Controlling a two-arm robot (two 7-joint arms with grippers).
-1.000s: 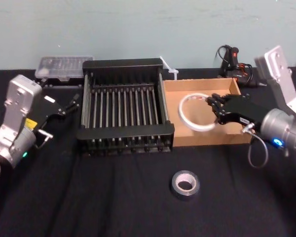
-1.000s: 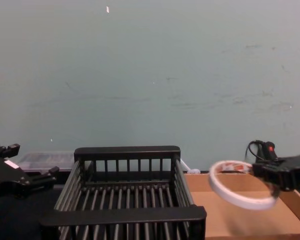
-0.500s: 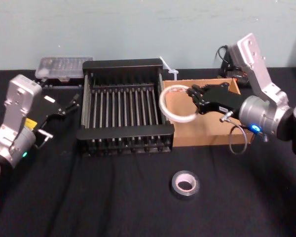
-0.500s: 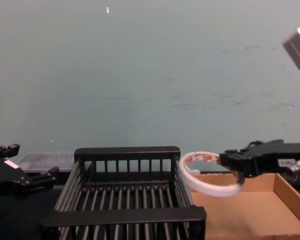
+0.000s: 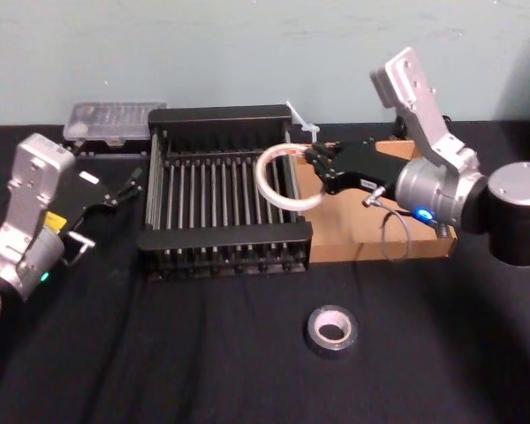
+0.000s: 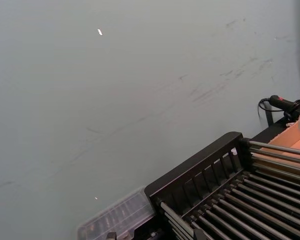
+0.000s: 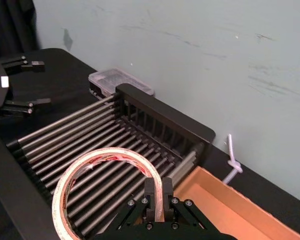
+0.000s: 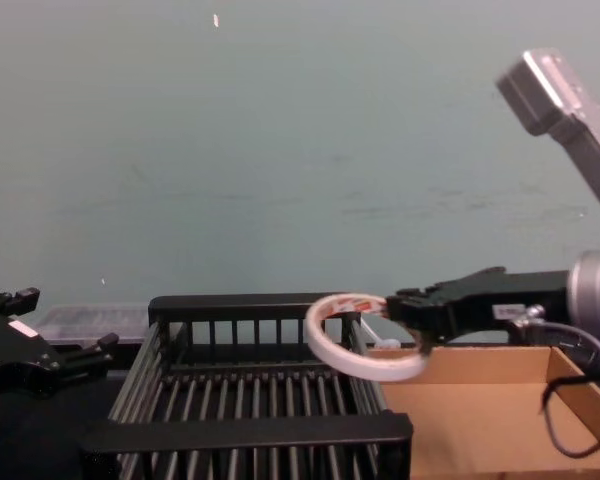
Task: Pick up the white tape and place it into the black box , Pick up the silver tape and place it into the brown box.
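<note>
My right gripper (image 5: pixel 316 170) is shut on the rim of the white tape (image 5: pixel 265 189), a thin ring with red marks. It holds the ring tilted in the air above the right part of the black box (image 5: pixel 223 237), near the wall shared with the brown box (image 5: pixel 364 231). The right wrist view shows the fingers (image 7: pixel 152 196) pinching the white tape (image 7: pixel 71 182) over the slats of the black box (image 7: pixel 166 120). The silver tape (image 5: pixel 332 329) lies on the black cloth in front of both boxes. My left gripper (image 5: pixel 125 179) stands open, left of the black box.
A clear plastic case (image 5: pixel 115 119) lies behind the black box's left corner. A white cord (image 5: pixel 302 124) sits at the back between the boxes. A black tool with a red tip (image 6: pixel 283 102) rests at the far right, and a pale wall stands close behind.
My right gripper has carried the white tape leftward, from above the brown box to above the right side of the black box. The left arm and the silver tape have not moved.
</note>
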